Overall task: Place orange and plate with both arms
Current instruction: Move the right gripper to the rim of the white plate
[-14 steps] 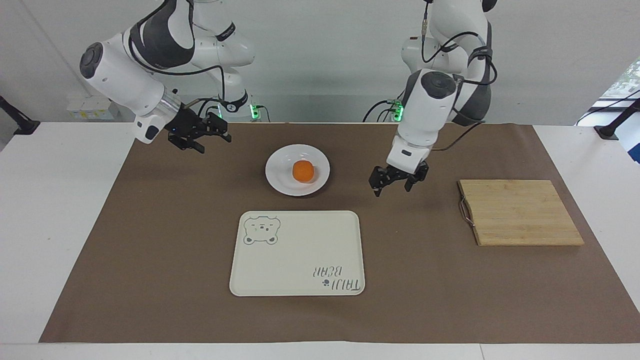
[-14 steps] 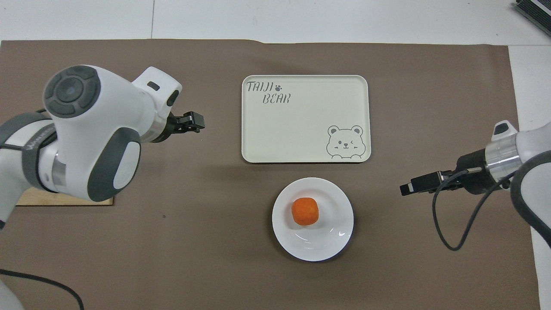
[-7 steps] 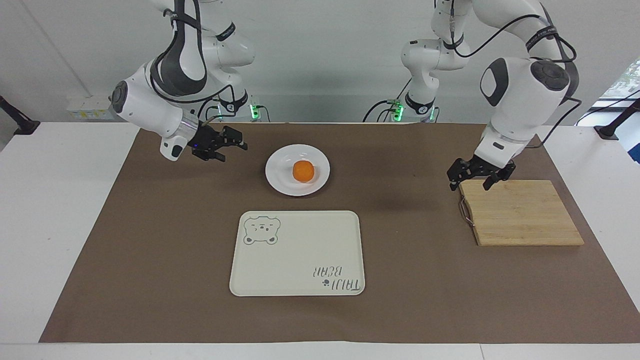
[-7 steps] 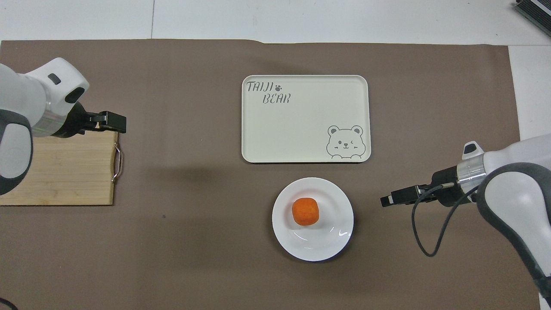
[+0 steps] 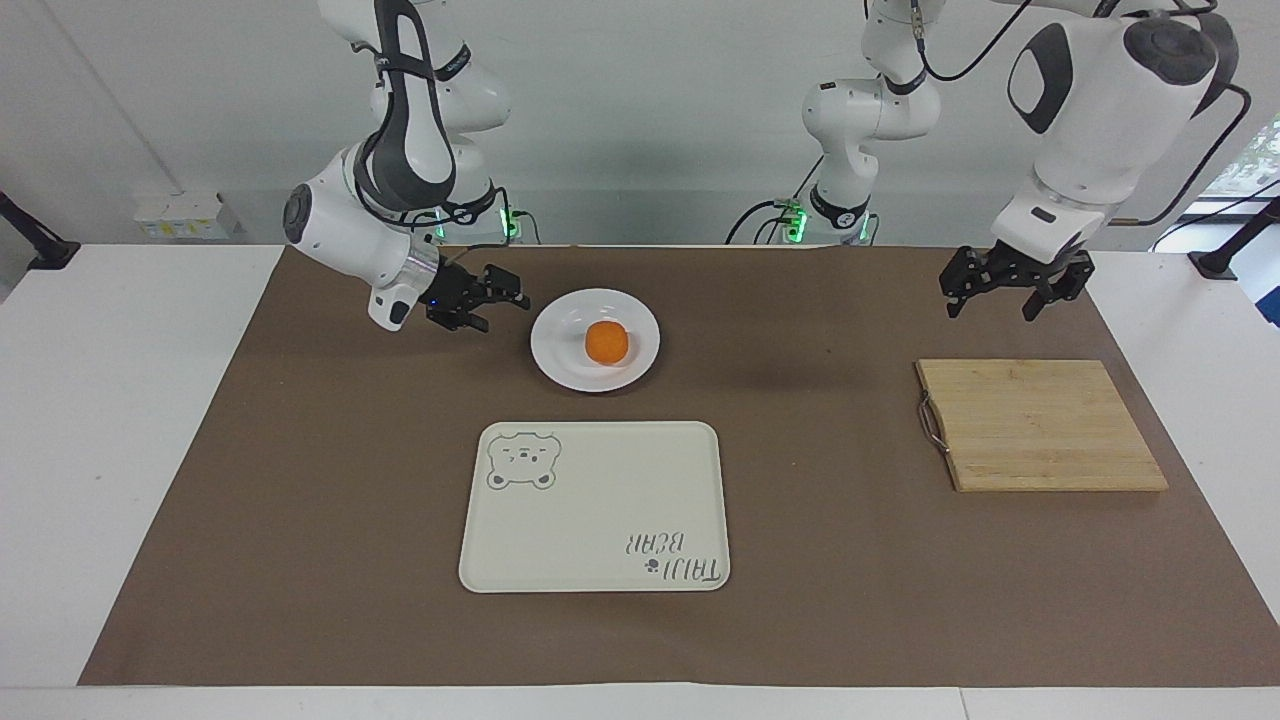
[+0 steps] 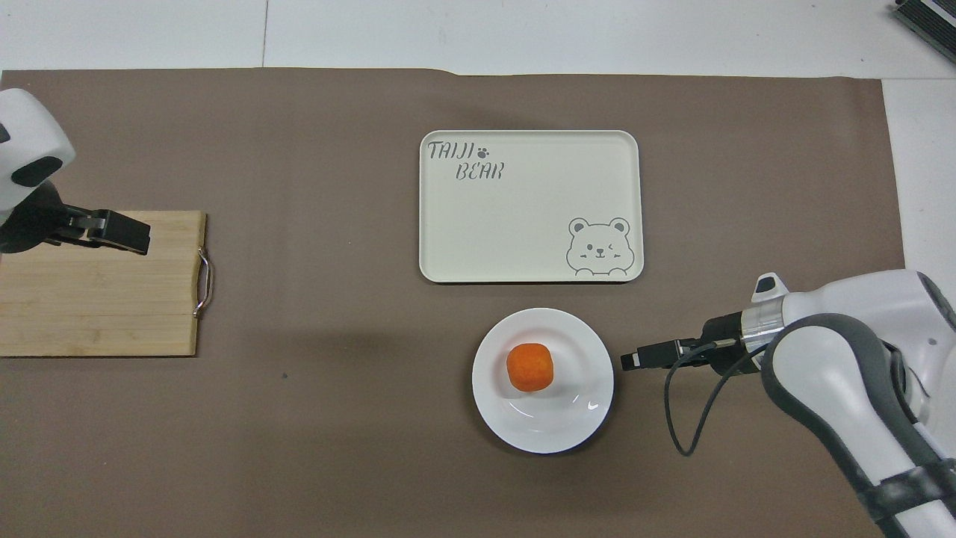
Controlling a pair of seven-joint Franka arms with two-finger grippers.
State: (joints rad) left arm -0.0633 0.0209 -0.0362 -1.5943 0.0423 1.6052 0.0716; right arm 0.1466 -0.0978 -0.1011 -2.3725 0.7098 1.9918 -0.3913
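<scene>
While the orange [image 5: 606, 343] sits on the plate [image 5: 560, 362], right gripper [image 5: 497, 300] and left gripper [image 5: 1008, 285] hold jaws spread

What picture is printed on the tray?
A winking bear face at one corner of the cream tray, clearest in the overhead view.

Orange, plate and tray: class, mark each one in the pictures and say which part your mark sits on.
orange [image 5: 606, 342], facing view, middle of the fruit.
plate [image 6: 579, 418], overhead view, bare white rim nearest the robots.
tray [image 6: 530, 217], overhead view, blank middle of its floor.
</scene>
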